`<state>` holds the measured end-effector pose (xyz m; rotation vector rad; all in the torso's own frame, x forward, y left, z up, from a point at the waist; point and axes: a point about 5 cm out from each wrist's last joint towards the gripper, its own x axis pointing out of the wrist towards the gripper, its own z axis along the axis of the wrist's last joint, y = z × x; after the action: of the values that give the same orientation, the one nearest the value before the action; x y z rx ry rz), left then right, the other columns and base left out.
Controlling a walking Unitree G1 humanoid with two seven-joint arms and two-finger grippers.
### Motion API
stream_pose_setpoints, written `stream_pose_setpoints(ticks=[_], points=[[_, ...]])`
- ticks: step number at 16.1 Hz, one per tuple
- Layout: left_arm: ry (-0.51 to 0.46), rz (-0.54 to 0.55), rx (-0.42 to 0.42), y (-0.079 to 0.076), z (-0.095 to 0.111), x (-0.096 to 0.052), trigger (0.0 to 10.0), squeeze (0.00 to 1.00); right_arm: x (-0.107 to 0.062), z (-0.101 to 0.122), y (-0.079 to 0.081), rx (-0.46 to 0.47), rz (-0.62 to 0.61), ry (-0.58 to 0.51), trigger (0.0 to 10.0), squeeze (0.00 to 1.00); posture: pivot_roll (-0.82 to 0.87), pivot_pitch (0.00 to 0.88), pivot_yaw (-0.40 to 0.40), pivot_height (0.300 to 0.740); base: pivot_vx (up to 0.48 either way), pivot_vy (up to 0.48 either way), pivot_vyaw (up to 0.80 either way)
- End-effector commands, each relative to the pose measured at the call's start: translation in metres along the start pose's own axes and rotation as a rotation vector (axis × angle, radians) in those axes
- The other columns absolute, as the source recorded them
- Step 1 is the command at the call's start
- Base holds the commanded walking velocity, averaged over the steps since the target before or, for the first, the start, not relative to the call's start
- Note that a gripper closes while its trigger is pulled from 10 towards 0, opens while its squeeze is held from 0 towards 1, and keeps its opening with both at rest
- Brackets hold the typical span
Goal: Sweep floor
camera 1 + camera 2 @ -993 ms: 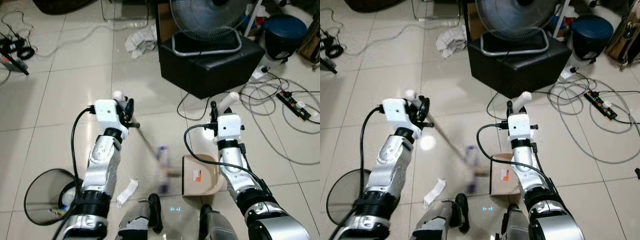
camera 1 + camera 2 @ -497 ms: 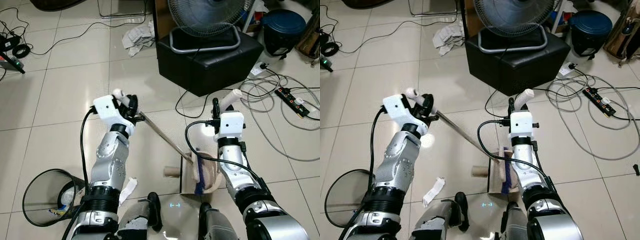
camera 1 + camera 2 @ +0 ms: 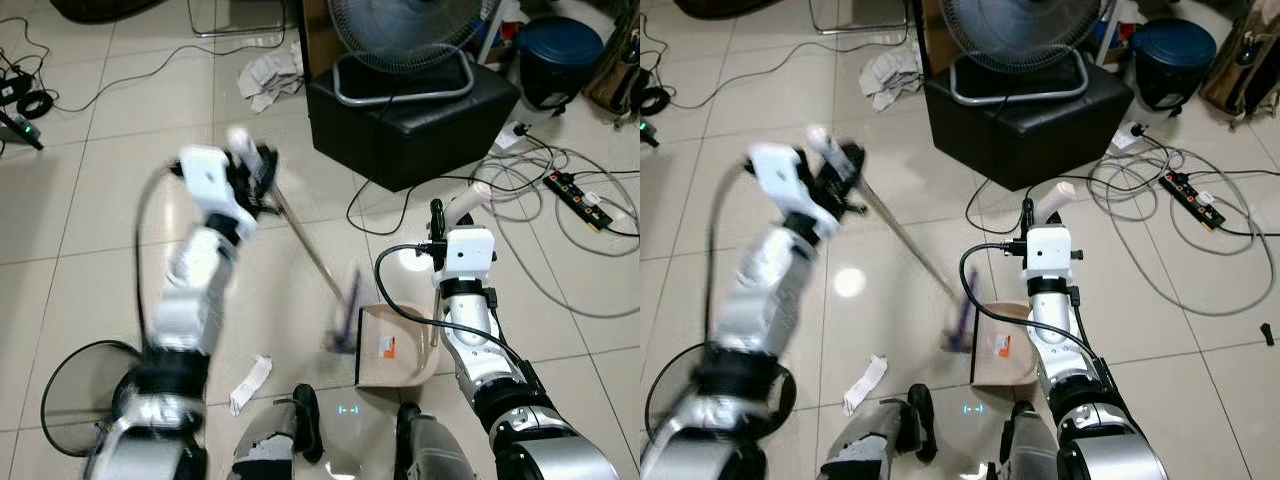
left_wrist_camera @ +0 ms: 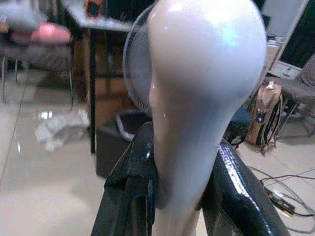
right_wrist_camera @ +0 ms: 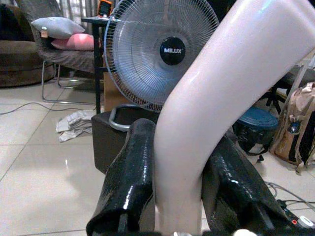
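Note:
My left gripper (image 3: pixel 250 165), blurred with motion, is raised and shut on the white top of the broom handle (image 4: pixel 206 73). The thin broom stick (image 3: pixel 310 250) slants down to the purple brush head (image 3: pixel 346 318), which is at the floor just left of the beige dustpan (image 3: pixel 395 348). My right gripper (image 3: pixel 438 215) is shut on the dustpan's white curved handle (image 5: pixel 221 98), holding the pan with its mouth on the tiles. A white paper scrap (image 3: pixel 250 382) lies on the floor left of my feet. A small brownish piece (image 3: pixel 952 340) is blurred beside the brush.
A black wire waste bin (image 3: pixel 75 400) stands at lower left. Ahead is a black ottoman (image 3: pixel 410 115) with a fan (image 3: pixel 410 30) on it, and a crumpled cloth (image 3: pixel 265 72) beside it. Cables (image 3: pixel 520 190) and a power strip (image 3: pixel 580 198) sprawl on the right, near a blue bin (image 3: pixel 560 45).
My left arm has swung up and away, drawing the brush head out of the dustpan to its left edge. The right arm and dustpan have barely moved.

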<state>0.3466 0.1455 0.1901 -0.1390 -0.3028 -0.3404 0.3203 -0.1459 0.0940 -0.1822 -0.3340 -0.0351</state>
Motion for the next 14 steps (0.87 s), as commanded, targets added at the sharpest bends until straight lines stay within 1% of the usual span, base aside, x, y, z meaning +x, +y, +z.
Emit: stream_pose_setpoints(ticks=[1, 2, 3, 5, 6, 7, 8, 9, 11, 14], points=[[-0.04, -0.003, 0.027, 0.008, 0.008, 0.0, 10.0, 0.0, -0.015, -0.015, 0.005, 0.005, 0.024, 0.091, 10.0, 0.0, 0.13, 0.288, 0.124, 0.74, 0.0, 0.0, 0.0], [-0.027, 0.02, 0.047, 0.015, 0.006, 0.0, 10.0, 0.0, -0.016, -0.016, 0.005, 0.004, 0.025, 0.095, 10.0, 0.0, 0.13, 0.285, 0.126, 0.74, 0.0, 0.0, 0.0], [-0.004, 0.04, 0.096, 0.021, 0.002, -0.002, 10.0, 0.0, -0.016, -0.016, 0.006, 0.004, 0.025, 0.096, 10.0, 0.0, 0.13, 0.287, 0.126, 0.74, 0.0, 0.0, 0.0], [0.069, 0.087, 0.24, 0.037, -0.012, -0.009, 10.0, 0.0, -0.016, -0.016, 0.006, 0.004, 0.024, 0.098, 10.0, 0.0, 0.13, 0.295, 0.133, 0.74, 0.0, 0.0, 0.0], [0.103, 0.114, 0.289, 0.044, -0.019, -0.015, 10.0, 0.0, -0.016, -0.016, 0.005, 0.004, 0.02, 0.098, 10.0, 0.0, 0.13, 0.294, 0.134, 0.74, 0.0, 0.0, 0.0], [0.131, 0.133, 0.315, 0.048, -0.025, -0.019, 10.0, 0.0, -0.016, -0.016, 0.004, 0.006, 0.012, 0.096, 10.0, 0.0, 0.13, 0.291, 0.133, 0.74, 0.0, 0.0, 0.0], [0.15, 0.134, 0.306, 0.047, -0.032, -0.023, 10.0, 0.0, -0.016, -0.016, 0.003, 0.007, 0.007, 0.094, 10.0, 0.0, 0.12, 0.287, 0.132, 0.74, 0.0, 0.0, 0.0], [0.182, 0.135, 0.28, 0.043, -0.045, -0.029, 10.0, 0.0, -0.015, -0.016, 0.002, 0.007, 0.006, 0.092, 10.0, 0.0, 0.12, 0.287, 0.131, 0.74, 0.0, 0.0, 0.0], [0.223, 0.138, 0.245, 0.032, -0.065, -0.035, 10.0, 0.0, -0.016, -0.015, 0.005, 0.016, 0.025, 0.083, 10.0, 0.0, 0.12, 0.29, 0.128, 0.74, 0.0, 0.0, 0.0], [0.253, 0.136, 0.188, 0.017, -0.081, -0.039, 10.0, 0.0, -0.018, -0.015, 0.009, 0.005, 0.05, 0.081, 10.0, 0.0, 0.12, 0.283, 0.129, 0.74, 0.0, 0.0, 0.0]])
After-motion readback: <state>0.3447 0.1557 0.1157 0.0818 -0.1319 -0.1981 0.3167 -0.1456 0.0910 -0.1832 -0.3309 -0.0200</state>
